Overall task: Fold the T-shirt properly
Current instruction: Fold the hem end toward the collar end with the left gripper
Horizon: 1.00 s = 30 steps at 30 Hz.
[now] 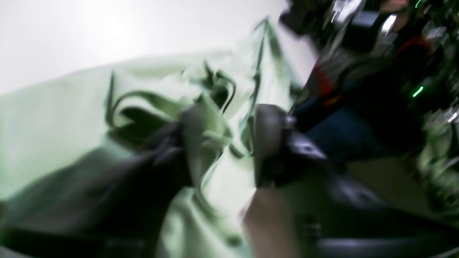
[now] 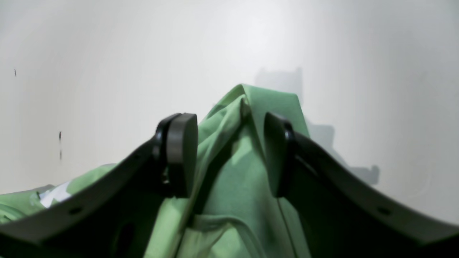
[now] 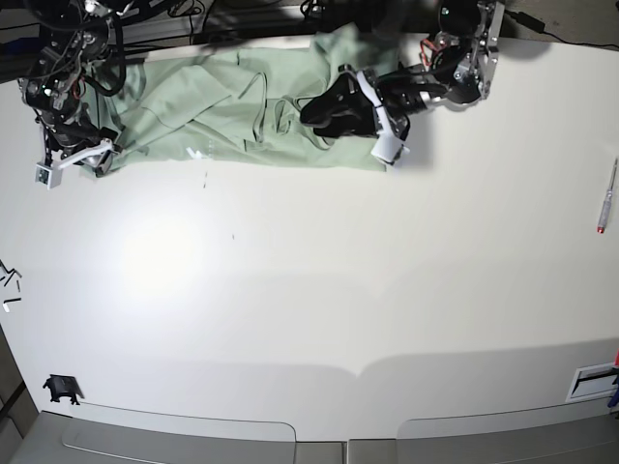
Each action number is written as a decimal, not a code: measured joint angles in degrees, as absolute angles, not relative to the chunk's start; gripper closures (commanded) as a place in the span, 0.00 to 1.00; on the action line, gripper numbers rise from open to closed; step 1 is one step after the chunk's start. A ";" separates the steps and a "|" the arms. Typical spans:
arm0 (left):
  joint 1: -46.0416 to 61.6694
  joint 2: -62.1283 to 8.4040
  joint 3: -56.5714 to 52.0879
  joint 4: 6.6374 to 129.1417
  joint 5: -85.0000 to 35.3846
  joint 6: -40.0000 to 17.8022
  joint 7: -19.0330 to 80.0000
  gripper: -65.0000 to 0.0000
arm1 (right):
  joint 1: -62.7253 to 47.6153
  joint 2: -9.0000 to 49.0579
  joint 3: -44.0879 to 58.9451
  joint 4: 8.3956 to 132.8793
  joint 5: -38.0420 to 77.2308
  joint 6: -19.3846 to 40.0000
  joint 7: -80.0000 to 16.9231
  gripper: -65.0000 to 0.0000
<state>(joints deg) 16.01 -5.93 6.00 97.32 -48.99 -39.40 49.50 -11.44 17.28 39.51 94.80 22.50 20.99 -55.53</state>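
Note:
The pale mint-green T-shirt [image 3: 242,116] lies crumpled along the far edge of the white table [image 3: 309,290]. My left gripper [image 3: 324,111] is over the shirt's right part. In the blurred left wrist view its fingers [image 1: 267,139] stand on either side of bunched cloth [image 1: 53,118], and the gripper [image 1: 227,143] is open. My right gripper [image 3: 95,153] is at the shirt's left end. In the right wrist view the gripper [image 2: 231,154] has a raised fold of the shirt [image 2: 244,186] filling the gap between its pads [image 2: 181,154].
A red-handled tool [image 3: 606,198] lies near the table's right edge. A small black part [image 3: 60,389] sits at the front left, and small bits [image 3: 8,280] at the left edge. Dark equipment and cables [image 1: 376,71] stand behind the table.

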 measured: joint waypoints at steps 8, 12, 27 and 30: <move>15.90 -5.91 6.37 97.89 -32.64 -34.46 47.09 1.00 | -11.44 17.28 39.51 94.80 22.50 20.99 -55.51 0.57; 15.33 -5.91 9.78 97.89 -23.05 -28.45 41.10 1.00 | -11.44 17.30 39.51 94.80 22.50 20.97 -55.51 0.57; 4.71 -0.82 26.63 97.89 -17.72 -23.07 37.47 1.00 | -11.44 17.28 39.51 94.80 22.48 20.97 -55.55 0.57; 3.33 -1.32 25.78 100.12 -21.06 -22.92 43.27 1.00 | -11.44 17.30 39.51 94.80 22.48 20.97 -55.53 0.57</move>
